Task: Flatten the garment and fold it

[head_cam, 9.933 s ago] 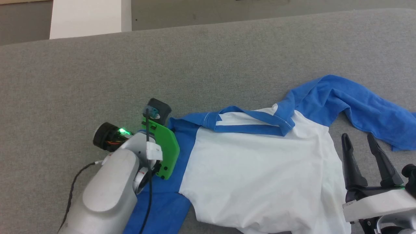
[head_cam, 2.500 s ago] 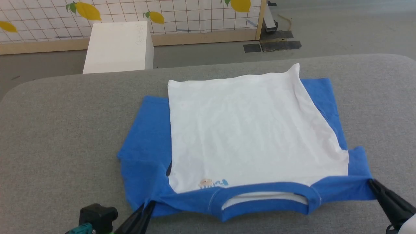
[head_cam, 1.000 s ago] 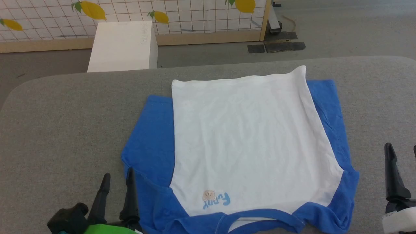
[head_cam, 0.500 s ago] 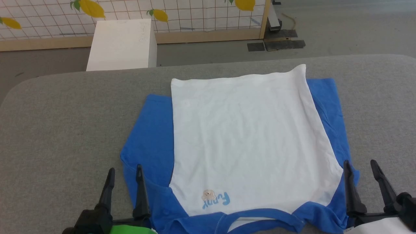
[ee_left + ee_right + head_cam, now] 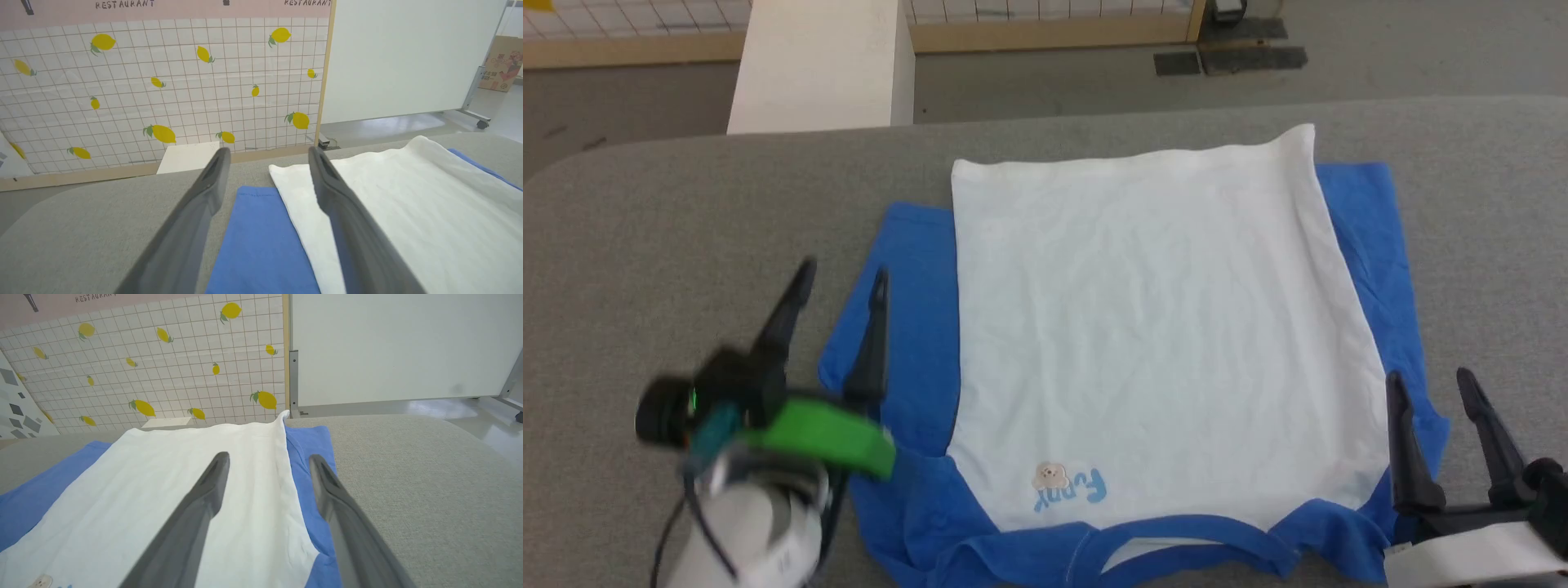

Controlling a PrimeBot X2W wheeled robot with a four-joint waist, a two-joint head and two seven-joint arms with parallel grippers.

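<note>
Two claws of mine stand spread wide and empty at the near side of the grey table (image 5: 670, 212). My right claw (image 5: 1428, 378) is nearest, at the near right corner of the garment (image 5: 1143, 310), with its left finger over the blue right sleeve (image 5: 1372, 269) and its right finger over bare table. My left claw (image 5: 843, 272) sits a little farther in on the left, blurred in the head view, straddling the outer edge of the blue left sleeve (image 5: 907, 327). I cannot tell whether either claw touches the cloth. The garment lies flat in the middle of the table with its blue collar (image 5: 1176, 547) toward me and a small bear-and-lettering print (image 5: 1068, 486) just beyond it. The white body runs away to the hem at the far end. Past the table's far edge a white box (image 5: 817, 65) stands on the floor at the left. Farther off are a tiled wall (image 5: 122, 81) with lemons and a white panel (image 5: 408, 57) to its right.
</note>
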